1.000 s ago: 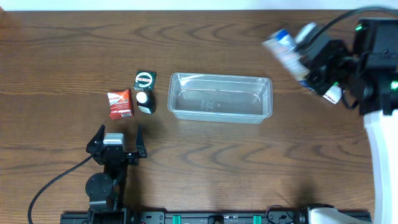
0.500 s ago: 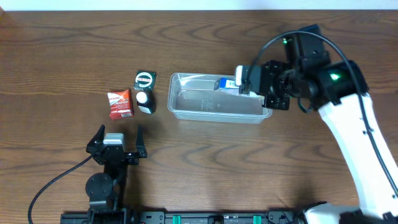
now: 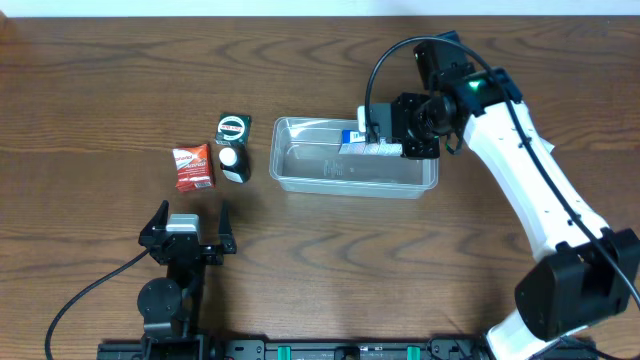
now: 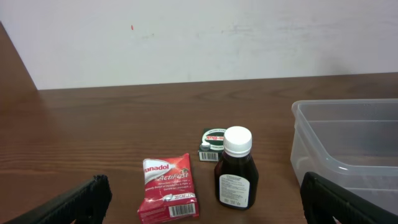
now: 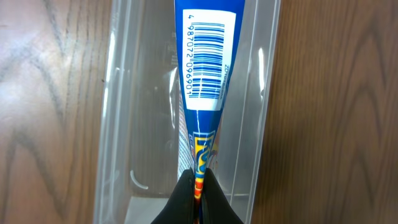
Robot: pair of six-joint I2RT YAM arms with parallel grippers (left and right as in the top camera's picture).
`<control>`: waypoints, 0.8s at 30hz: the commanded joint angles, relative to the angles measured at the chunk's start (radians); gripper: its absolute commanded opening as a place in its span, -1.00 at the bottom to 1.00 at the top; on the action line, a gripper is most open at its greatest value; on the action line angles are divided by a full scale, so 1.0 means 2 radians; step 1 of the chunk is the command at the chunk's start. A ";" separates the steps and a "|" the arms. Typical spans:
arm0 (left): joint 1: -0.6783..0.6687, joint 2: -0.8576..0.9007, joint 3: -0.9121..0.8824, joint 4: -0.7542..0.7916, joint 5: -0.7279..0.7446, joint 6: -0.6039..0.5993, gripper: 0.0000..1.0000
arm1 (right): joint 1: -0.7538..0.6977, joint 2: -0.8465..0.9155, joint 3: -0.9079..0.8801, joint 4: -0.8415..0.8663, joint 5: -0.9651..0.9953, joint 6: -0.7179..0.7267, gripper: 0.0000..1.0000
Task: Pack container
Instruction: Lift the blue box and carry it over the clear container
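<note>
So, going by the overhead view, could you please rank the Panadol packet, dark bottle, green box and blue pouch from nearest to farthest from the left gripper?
From the left gripper:
1. Panadol packet, just ahead of it.
2. Dark bottle, ahead, to its right.
3. Green box, behind the bottle.
4. Blue pouch, far right, in the right gripper.

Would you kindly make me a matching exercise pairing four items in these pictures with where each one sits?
1. red sachet
2. dark bottle
3. green box
4. blue packet

A. held in the right gripper, over the container
B. leftmost on the table
C. standing upright, white cap on top
D. flat, just behind the bottle in the left wrist view

Pairs: 1-B, 2-C, 3-D, 4-A.
</note>
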 commanded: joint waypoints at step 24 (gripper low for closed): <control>0.002 -0.003 -0.008 -0.018 0.009 -0.001 0.96 | 0.003 0.083 0.000 0.026 -0.008 -0.009 -0.98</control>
